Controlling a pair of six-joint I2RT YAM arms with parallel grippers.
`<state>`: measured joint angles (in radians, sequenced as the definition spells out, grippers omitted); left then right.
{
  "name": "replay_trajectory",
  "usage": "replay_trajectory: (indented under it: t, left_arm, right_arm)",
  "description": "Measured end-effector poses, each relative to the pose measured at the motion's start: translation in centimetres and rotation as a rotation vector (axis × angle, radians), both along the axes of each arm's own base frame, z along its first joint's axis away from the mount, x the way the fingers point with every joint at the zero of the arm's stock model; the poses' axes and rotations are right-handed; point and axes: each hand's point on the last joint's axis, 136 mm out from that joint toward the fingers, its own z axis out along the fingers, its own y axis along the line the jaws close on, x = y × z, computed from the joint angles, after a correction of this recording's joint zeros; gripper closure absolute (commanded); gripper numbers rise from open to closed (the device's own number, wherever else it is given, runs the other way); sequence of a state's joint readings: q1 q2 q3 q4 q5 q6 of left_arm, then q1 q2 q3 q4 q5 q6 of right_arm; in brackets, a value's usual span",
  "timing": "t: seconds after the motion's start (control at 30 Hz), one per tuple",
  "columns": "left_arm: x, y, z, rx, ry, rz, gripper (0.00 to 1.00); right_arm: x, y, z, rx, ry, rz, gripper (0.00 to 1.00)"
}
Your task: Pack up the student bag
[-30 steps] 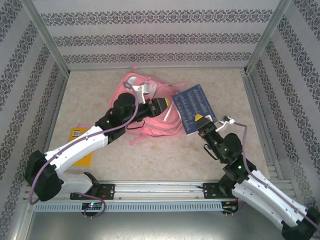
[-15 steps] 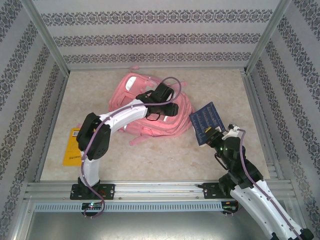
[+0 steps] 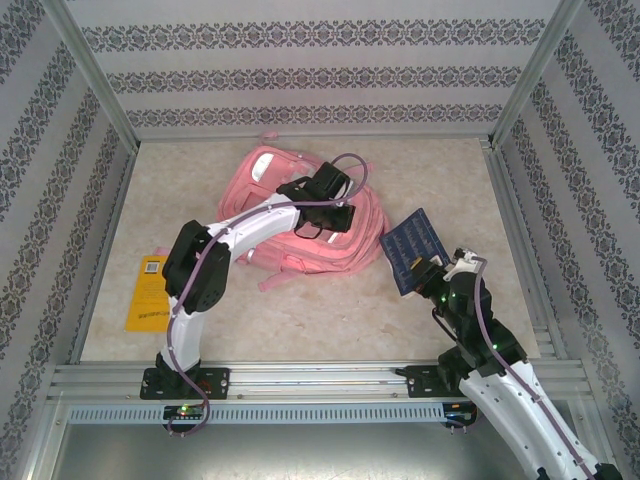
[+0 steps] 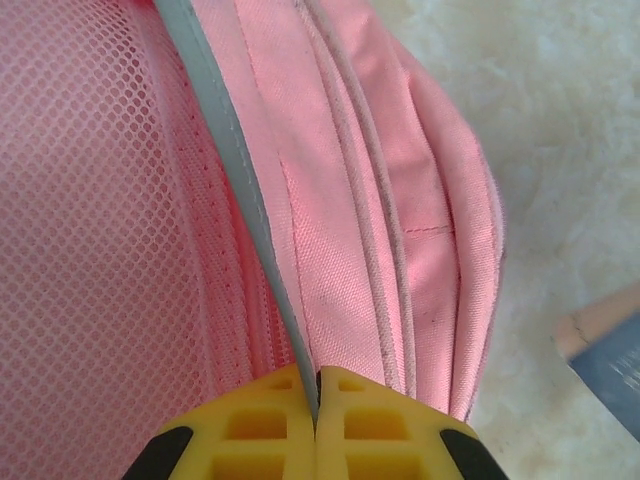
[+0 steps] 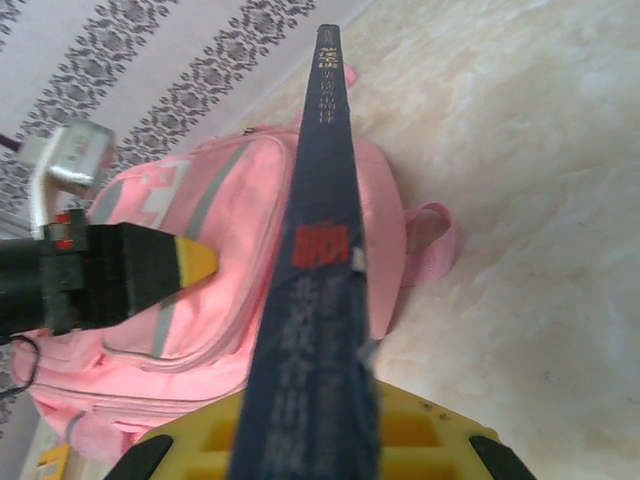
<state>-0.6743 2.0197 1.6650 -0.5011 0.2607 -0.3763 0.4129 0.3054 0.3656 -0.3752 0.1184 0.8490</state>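
Packing has barely got under way, judging by how things lie. The large pink fabric student bag (image 3: 262,172) lies flat on the pale marbled surface (image 3: 320,310), just above the middle of the overhead frame. No open mouth can be made out on it (the left arm covers part of its top).

The left pincer (image 4: 317,392) is closed tight, its yellow tips nipping a thin fold of the bag at the grey-white stripe. That looks like a grasp meant to lift or spread an opening. The right pincer (image 5: 310,440) is clamped on a thin dark blue book (image 3: 410,240), held on edge just right of the bag and apart from it.

A flat orange-yellow booklet (image 3: 152,295) lies at the left of the overhead frame, well apart from the bag. Nothing visible is inside yet. Both items look left to go in, and then, presumably, the bag must be closed.
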Motion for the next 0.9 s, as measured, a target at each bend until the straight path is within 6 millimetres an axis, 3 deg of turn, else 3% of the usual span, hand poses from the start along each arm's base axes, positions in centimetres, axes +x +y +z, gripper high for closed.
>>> replay_trajectory:
  t: [0.1, 0.37, 0.43, 0.53, 0.67, 0.7, 0.77, 0.9]
  left_arm:
    - [-2.1, 0.8, 1.5, -0.022, 0.007, -0.038, 1.00]
    - [-8.1, 3.6, 9.7, -0.150, -0.064, -0.121, 1.00]
    - [-9.3, 4.1, 11.0, -0.178, -0.078, -0.134, 1.00]
    - [-10.7, 4.4, 11.6, -0.208, -0.070, -0.159, 1.00]
    - [-11.8, 4.4, 10.8, -0.221, -0.025, -0.188, 1.00]
    - [-12.0, 4.4, 10.6, -0.221, -0.015, -0.191, 0.93]
    - [-12.0, 4.4, 10.5, -0.219, -0.012, -0.191, 0.67]
    - [-11.7, 5.0, 10.8, -0.172, -0.034, -0.168, 0.51]
  right_arm:
    - [0.1, -0.4, 0.0, -0.023, 0.016, -0.011, 1.00]
    - [0.5, -0.8, -0.2, -0.024, 0.043, -0.026, 1.00]
    - [0.6, -0.4, -0.4, -0.012, 0.058, -0.012, 1.00]
    - [0.8, 0.7, -0.2, 0.041, 0.067, 0.031, 1.00]
    - [1.4, 3.3, 1.1, 0.203, 0.047, 0.116, 1.00]
    - [1.6, 3.8, 1.3, 0.251, 0.044, 0.131, 1.00]
    - [1.9, 4.7, 0.9, 0.342, 0.054, 0.147, 1.00]
    - [1.9, 5.6, -0.7, 0.500, 0.116, 0.143, 1.00]
